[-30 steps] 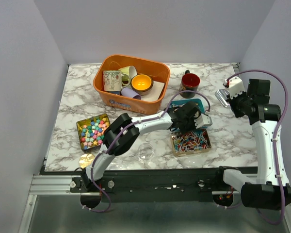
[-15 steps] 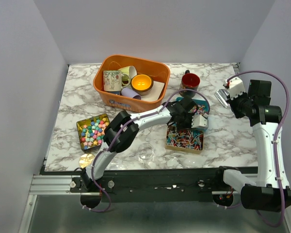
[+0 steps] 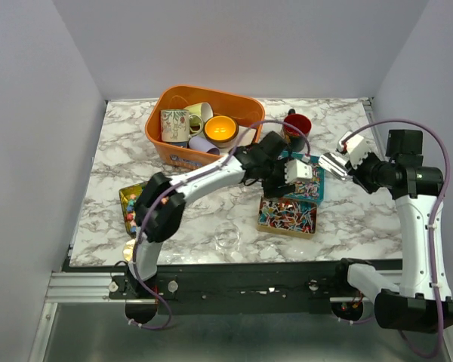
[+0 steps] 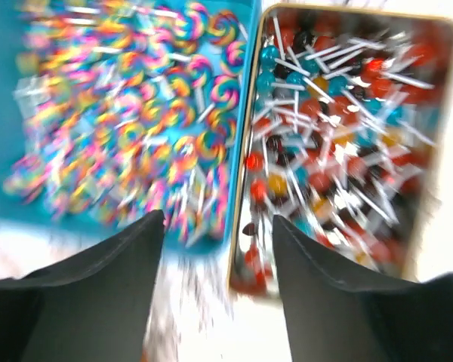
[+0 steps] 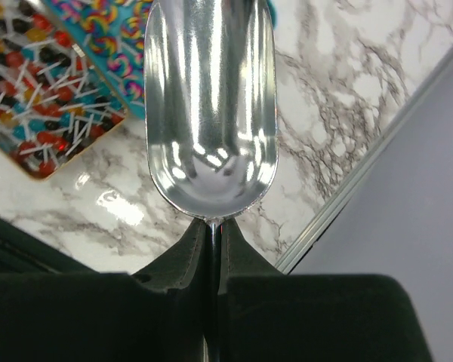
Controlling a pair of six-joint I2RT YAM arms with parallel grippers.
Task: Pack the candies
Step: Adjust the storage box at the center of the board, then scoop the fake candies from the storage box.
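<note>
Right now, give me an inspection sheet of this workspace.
Surface: marble table, level.
Job's things: teal tray of swirl lollipops beside gold tin of stick lollipops; tin of star candies at left, partly behind the left arm.
Clutter: orange basket holding mugs; red mug; clear glass; gold disc.
Hands: left hand open, empty, above the two lollipop containers; right hand shut on an empty metal scoop.
Cables: purple cables loop along both arms.
Surroundings: grey walls; metal rail at the near edge.
</note>
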